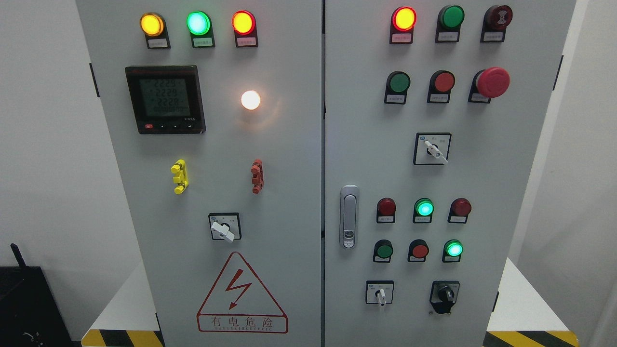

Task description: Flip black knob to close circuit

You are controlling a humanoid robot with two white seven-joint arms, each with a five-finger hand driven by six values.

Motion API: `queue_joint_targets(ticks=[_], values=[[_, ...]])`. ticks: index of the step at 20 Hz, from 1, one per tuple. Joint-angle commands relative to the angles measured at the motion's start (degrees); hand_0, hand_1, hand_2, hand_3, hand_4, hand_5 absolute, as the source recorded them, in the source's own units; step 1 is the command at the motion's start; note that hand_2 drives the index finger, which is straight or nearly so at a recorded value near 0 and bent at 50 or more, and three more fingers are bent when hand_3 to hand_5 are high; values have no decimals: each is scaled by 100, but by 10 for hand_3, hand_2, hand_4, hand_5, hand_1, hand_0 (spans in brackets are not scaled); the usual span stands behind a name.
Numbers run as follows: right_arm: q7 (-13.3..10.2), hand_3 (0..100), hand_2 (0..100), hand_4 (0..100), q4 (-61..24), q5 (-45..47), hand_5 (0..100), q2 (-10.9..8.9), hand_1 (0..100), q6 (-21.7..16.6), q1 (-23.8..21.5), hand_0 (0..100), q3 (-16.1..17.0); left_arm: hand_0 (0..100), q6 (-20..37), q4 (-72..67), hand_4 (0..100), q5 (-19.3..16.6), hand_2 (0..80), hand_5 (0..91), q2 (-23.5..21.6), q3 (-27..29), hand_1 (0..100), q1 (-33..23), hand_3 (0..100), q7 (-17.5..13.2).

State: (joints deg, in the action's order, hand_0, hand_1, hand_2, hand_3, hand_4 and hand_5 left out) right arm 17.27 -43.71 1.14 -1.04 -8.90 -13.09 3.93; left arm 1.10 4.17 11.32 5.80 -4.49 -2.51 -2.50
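Observation:
The black knob (444, 295) sits at the lower right of the grey control cabinet's right door (482, 183), its handle pointing roughly straight down. A white-handled selector (380, 294) sits to its left. Above them are a lit green lamp (453, 249), a second lit green lamp (424, 208) and unlit red lamps. Neither of my hands shows in the head view.
The left door (202, 183) carries a digital meter (165, 99), lit lamps, yellow (179, 176) and red (257, 176) clips, a white selector (223, 229) and a high-voltage warning triangle (241, 296). A door latch (349, 217) and red emergency stop (492, 82) are on the right door. A black box (29, 308) stands at lower left.

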Motion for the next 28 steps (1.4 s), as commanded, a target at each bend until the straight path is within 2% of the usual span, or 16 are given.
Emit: queue_joint_targets(ticks=[1,4,5,6,8,9,10,11,13,14,17,19,20,21,25,28], values=[[-48,551,305,499,-5917,422,523,52,190,2,-281,0,-174,120,-4,-4,0,2,0,0,0,0,556,5,0,4],[-66,678,434,597,-6973,133,599,-20,228,159,-229,0,-104,120,-4,-4,0,2,0,0,0,0,556,-4,0,4],[-75,696,453,607,-7211,-216,604,-20,234,230,-151,0,-25,120,-4,-4,0,2,0,0,0,0,556,-4,0,4],[-188,750,510,629,-7300,-742,623,15,269,213,7,0,54,120,-4,5,0,2,0,0,0,0,556,5,0,4],[-862,808,575,661,-7345,-2836,693,42,309,143,332,0,405,120,-4,-4,0,2,0,0,0,0,556,5,0,4],[-979,888,705,724,-7406,-3874,776,42,363,99,455,0,589,120,-4,-4,0,2,0,0,0,0,556,5,0,4],[-971,948,762,769,-7581,-4738,825,33,396,99,518,16,757,120,-4,5,0,2,0,0,0,0,556,5,0,4],[-936,967,790,786,-7608,-5077,839,-19,401,98,553,0,784,120,-4,-4,0,2,0,0,0,0,556,-4,0,4],[-656,987,825,800,-7600,-5665,857,-2,387,159,667,0,785,120,-4,-4,0,-16,0,0,0,0,556,5,0,4],[-585,1000,860,816,-7600,-6113,874,33,332,221,728,0,802,120,-4,5,0,2,0,0,0,0,556,-4,0,4],[-523,1000,890,833,-7600,-6784,886,42,257,668,1027,0,715,120,-4,-4,0,2,0,0,0,0,556,5,0,4],[-453,1000,901,840,-7582,-7144,889,16,222,757,1203,0,671,120,-4,5,0,2,0,0,0,0,556,5,0,4],[-270,1000,908,846,-7582,-7224,891,24,197,784,1247,0,601,120,-4,-4,0,2,0,0,0,0,556,5,0,4],[-190,1000,914,850,-7582,-7260,896,16,186,810,1274,0,496,120,-4,-4,0,2,0,0,0,0,556,-4,0,4],[-119,1000,926,858,-7565,-7768,910,42,151,1083,1371,0,21,120,-4,5,0,2,0,0,0,0,556,5,0,4],[-31,1000,927,861,-7364,-8033,913,42,138,1302,1528,0,-217,120,-4,5,0,2,0,0,0,0,556,5,0,4]])
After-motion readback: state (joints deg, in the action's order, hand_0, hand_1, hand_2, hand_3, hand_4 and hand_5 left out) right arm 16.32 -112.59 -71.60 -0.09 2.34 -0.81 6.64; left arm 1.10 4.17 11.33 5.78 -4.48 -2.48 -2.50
